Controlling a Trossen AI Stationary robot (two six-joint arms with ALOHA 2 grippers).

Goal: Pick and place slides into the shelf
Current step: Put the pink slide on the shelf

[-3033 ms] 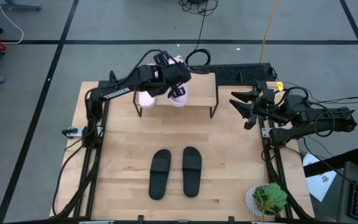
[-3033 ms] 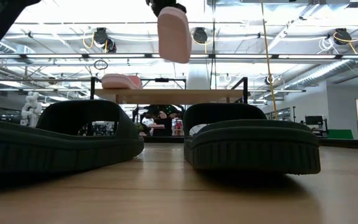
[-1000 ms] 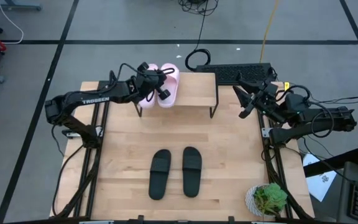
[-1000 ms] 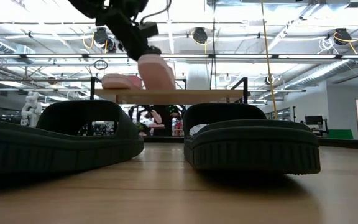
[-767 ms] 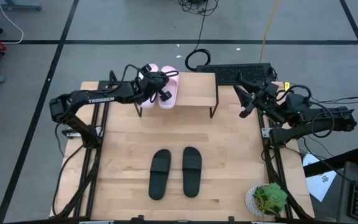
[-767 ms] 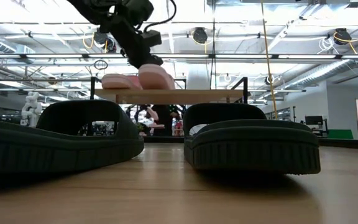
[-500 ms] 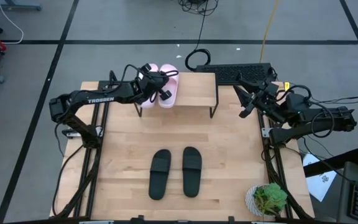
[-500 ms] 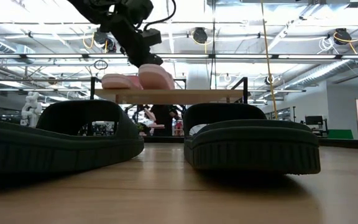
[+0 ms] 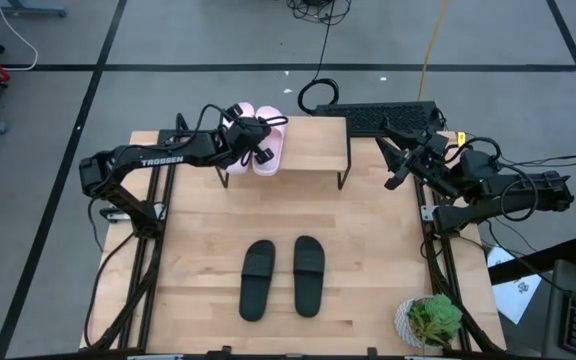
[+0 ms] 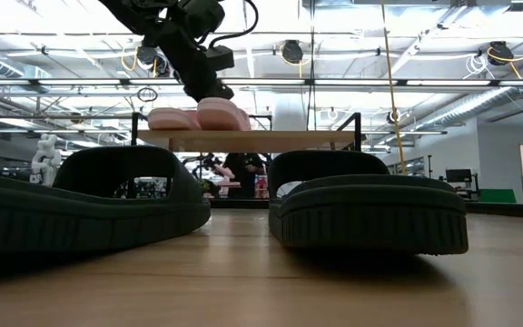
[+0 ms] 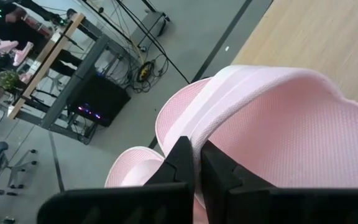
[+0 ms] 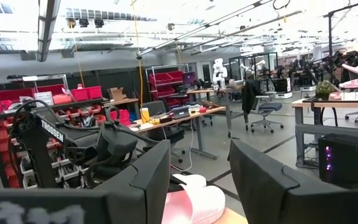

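Shelf [image 9: 313, 140] sits at the far edge of the bench [image 9: 198, 250], light board on thin black legs. Both pink slides are on its left end, side by side: the left pink slide [image 9: 236, 118] mostly hidden under the arm in the high view, the right pink slide [image 9: 271, 146] just beside it. In the low view both soles lie flat on the board, left one [image 10: 172, 118] low, right one [image 10: 222, 113] right under the arm. Rest of the shelf, middle to right end, shows bare wood.

Left claw [image 9: 252, 140] is down over the right pink slide, arm reaching in from the bench's left side. Left wrist view: its dark fingers [image 11: 182, 163] are nearly together, pinching the wide strap of that slide [image 11: 272, 124] between them, so it has hold of the strap w/ the slide resting on the shelf.

Nearer the front, approx. mid-bench, the two black slides lie parallel, toes toward the shelf: left black slide [image 9: 257, 279], right black slide [image 9: 308, 275], near each other but apart.

Right claw [image 9: 396, 152] hangs off the bench's right edge, well apart from the shelf, fingers [image 12: 145, 171] part open, nothing between them.
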